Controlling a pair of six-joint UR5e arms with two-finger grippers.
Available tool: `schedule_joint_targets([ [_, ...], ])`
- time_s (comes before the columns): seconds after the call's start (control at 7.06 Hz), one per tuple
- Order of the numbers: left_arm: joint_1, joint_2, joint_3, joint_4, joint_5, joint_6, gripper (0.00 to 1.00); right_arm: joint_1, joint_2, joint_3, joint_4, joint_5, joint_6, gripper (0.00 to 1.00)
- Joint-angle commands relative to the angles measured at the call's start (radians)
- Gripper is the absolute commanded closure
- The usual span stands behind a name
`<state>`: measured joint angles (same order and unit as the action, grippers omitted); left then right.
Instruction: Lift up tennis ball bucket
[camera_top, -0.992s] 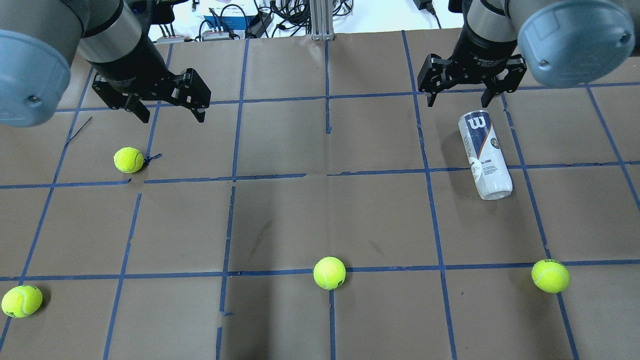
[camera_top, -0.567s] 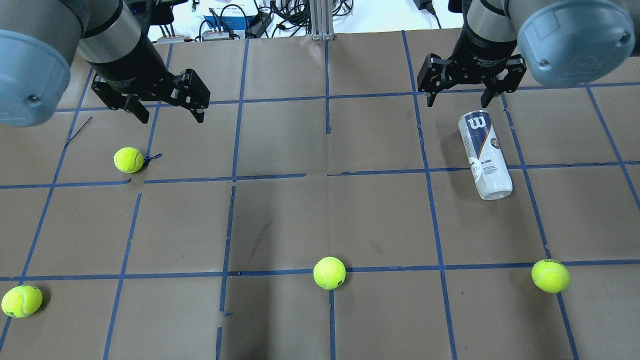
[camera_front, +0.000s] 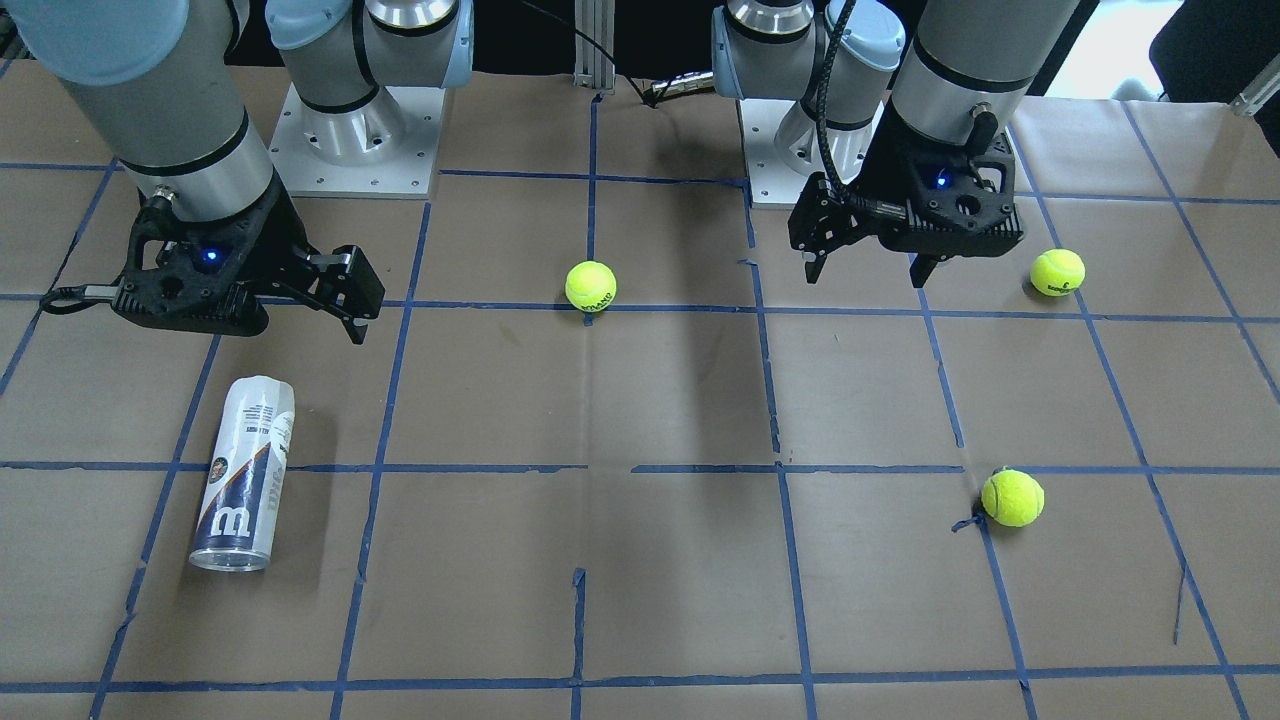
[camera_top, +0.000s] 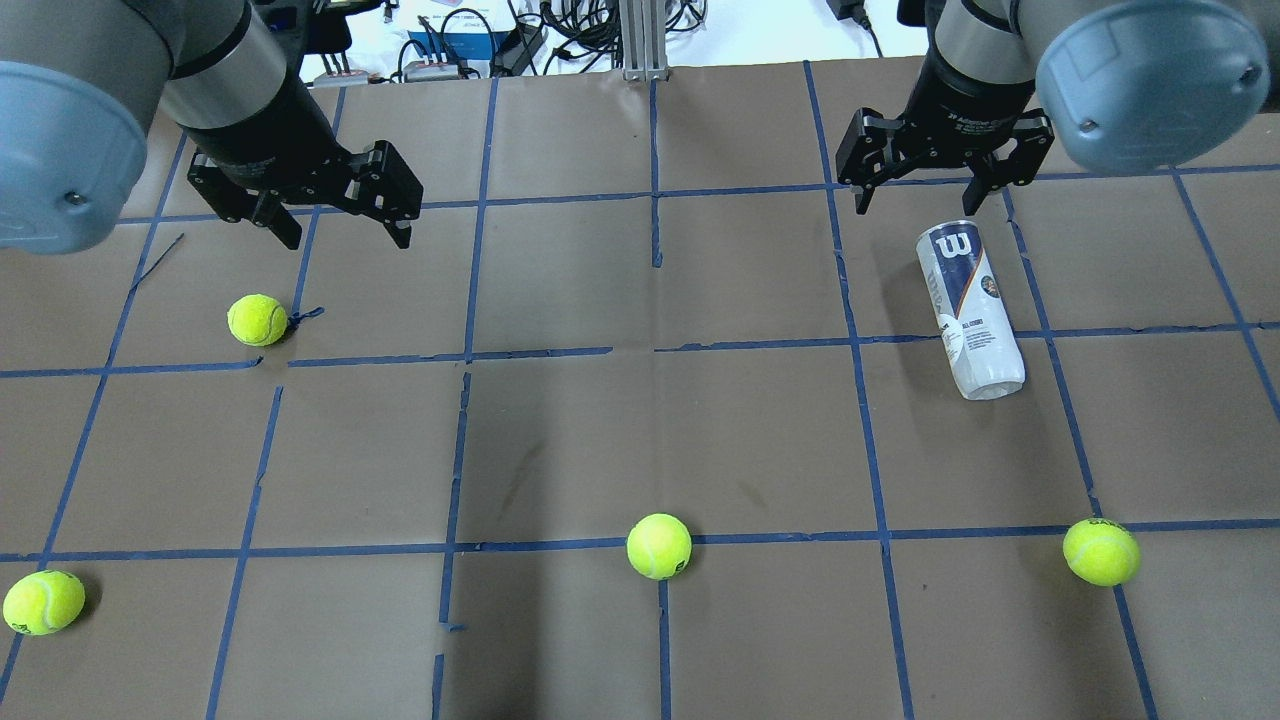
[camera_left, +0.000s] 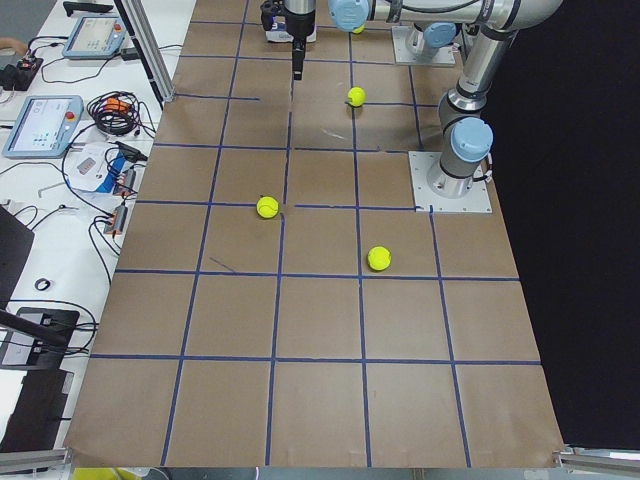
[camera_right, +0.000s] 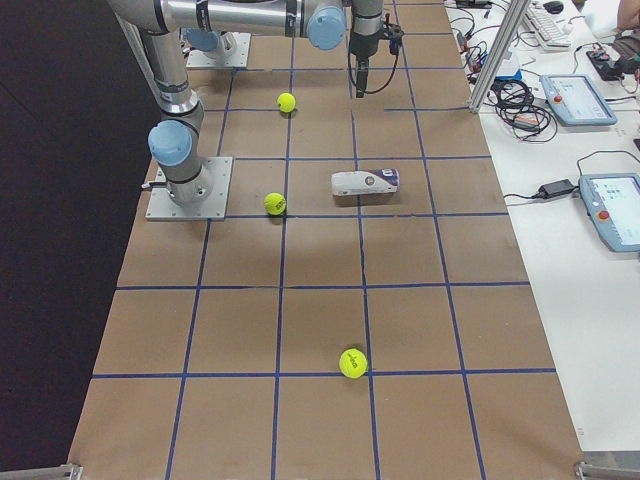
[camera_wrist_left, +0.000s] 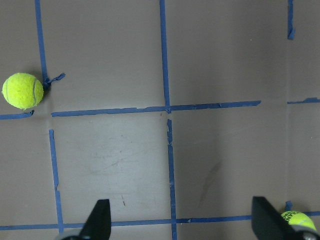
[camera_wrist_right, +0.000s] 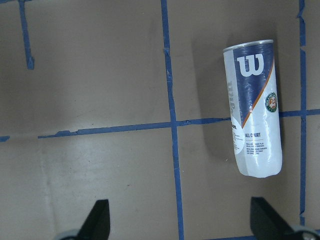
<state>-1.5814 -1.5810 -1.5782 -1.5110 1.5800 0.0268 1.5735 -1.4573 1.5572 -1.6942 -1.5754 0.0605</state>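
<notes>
The tennis ball bucket (camera_top: 968, 310) is a clear can with a white and navy "W" label. It lies on its side on the brown table, also seen in the front view (camera_front: 243, 470) and the right wrist view (camera_wrist_right: 255, 107). My right gripper (camera_top: 922, 200) is open and empty. It hovers high above the table without touching the can. In the right wrist view (camera_wrist_right: 182, 222) the can lies ahead, in line with the right-hand finger. My left gripper (camera_top: 345, 238) is open and empty, far to the left.
Several yellow-green tennis balls lie loose: one near the left gripper (camera_top: 257, 320), one at the front middle (camera_top: 659, 546), one at the front right (camera_top: 1101, 552), one at the front left (camera_top: 43, 602). Blue tape marks a grid on the table.
</notes>
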Motion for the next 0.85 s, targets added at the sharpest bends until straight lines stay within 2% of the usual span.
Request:
schedule_joint_targets([
  [0.0, 0.000, -0.001, 0.000, 0.000, -0.003, -0.004, 0.00, -0.123, 0.041, 0.029, -0.012, 0.001, -0.164, 0.00],
  [0.14, 0.000, -0.002, -0.002, 0.000, -0.002, -0.002, 0.00, -0.204, 0.076, 0.085, -0.077, 0.000, -0.238, 0.00],
  [0.28, -0.003, -0.004, -0.005, 0.000, -0.002, -0.005, 0.00, -0.232, 0.099, 0.156, -0.201, -0.002, -0.348, 0.00],
  [0.43, 0.000, -0.002, -0.008, 0.002, -0.002, 0.001, 0.00, -0.234, 0.132, 0.190, -0.310, -0.006, -0.355, 0.00],
  [0.71, 0.000, 0.003, -0.019, 0.024, -0.003, -0.004, 0.00, -0.236, 0.230, 0.188, -0.378, -0.011, -0.354, 0.00],
])
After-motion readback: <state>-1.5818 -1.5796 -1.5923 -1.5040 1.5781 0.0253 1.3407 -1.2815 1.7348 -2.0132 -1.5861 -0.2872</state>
